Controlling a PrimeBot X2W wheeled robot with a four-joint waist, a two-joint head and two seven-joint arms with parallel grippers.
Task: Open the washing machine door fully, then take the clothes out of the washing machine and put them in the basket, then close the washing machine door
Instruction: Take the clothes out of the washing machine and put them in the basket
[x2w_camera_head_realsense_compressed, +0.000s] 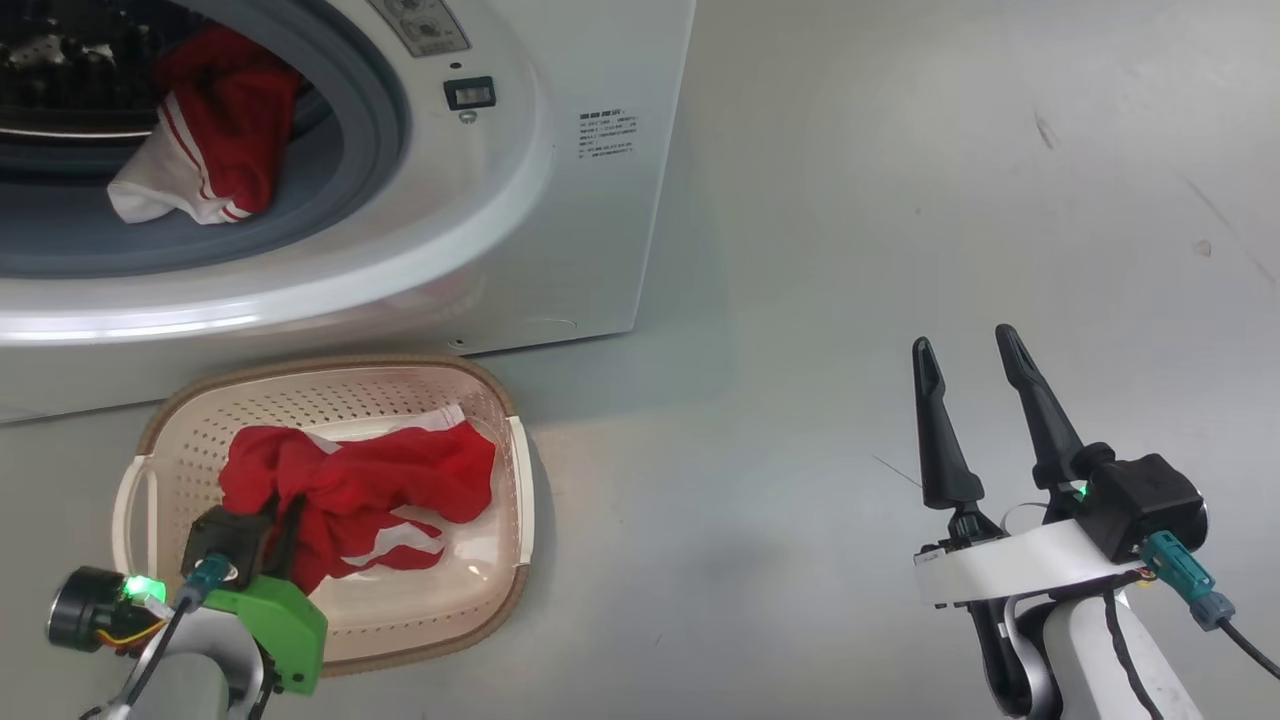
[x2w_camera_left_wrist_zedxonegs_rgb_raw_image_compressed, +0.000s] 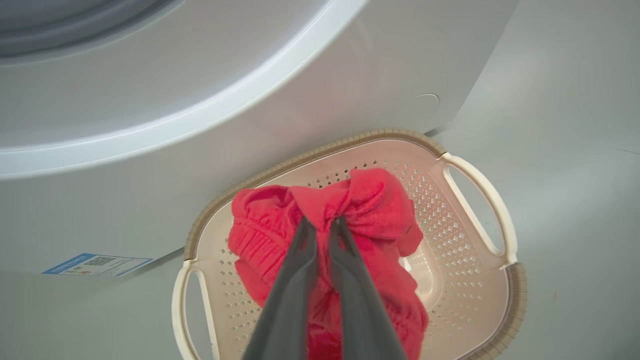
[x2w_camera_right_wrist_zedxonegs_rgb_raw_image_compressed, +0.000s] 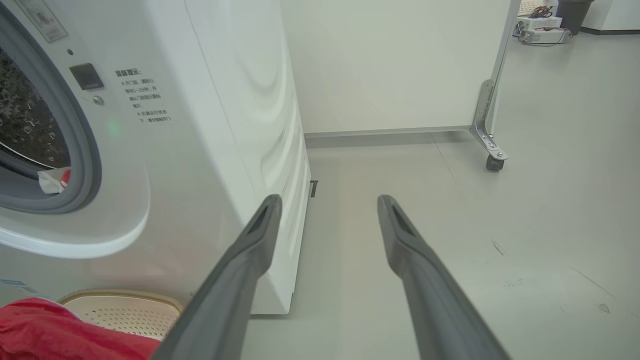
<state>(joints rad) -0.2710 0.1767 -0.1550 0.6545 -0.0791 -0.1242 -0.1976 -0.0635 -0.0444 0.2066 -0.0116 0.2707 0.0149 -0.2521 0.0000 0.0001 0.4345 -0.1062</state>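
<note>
Note that the working surface is a smooth, pale grey floor (x2w_camera_head_realsense_compressed: 850, 200) with a few dark scuff marks (x2w_camera_head_realsense_compressed: 1042, 130). In the right wrist view you see a white partition wall (x2w_camera_right_wrist_zedxonegs_rgb_raw_image_compressed: 390, 65) behind the machine, carried on a metal bracket with a caster (x2w_camera_right_wrist_zedxonegs_rgb_raw_image_compressed: 495, 162). Beyond it, some equipment with cables (x2w_camera_right_wrist_zedxonegs_rgb_raw_image_compressed: 540, 22) sits far off on the floor. The washing machine (x2w_camera_head_realsense_compressed: 600, 260) stands on the floor to the robot's left, and its grey gasket (x2w_camera_head_realsense_compressed: 375, 130) rings an uncovered opening. Check the markings. A block of small dark print (x2w_camera_head_realsense_compressed: 608, 135) sits on the front panel right of the opening; in the right wrist view it shows as Chinese characters too small to read. A blue sticker (x2w_camera_left_wrist_zedxonegs_rgb_raw_image_compressed: 97, 263) with a QR code sits low on the front, its text illegible. A grey plate (x2w_camera_head_realsense_compressed: 420, 25) above a dark latch socket (x2w_camera_head_realsense_compressed: 469, 93) also cannot be read. The basket (x2w_camera_head_realsense_compressed: 300, 372) rests on the floor, close against the foot of the machine. Locate the red garment (x2w_camera_head_realsense_compressed: 380, 480) inside the basket. The left gripper (x2w_camera_left_wrist_zedxonegs_rgb_raw_image_compressed: 322, 222) has its fingers together, clamped on a gathered fold of this garment. A second red-and-white garment (x2w_camera_head_realsense_compressed: 220, 130) lies in the drum, draped over the gasket's lower lip. The right gripper (x2w_camera_head_realsense_compressed: 962, 340) hangs over bare floor, well apart from the basket, with its fingers spread wide and holding nothing.
</note>
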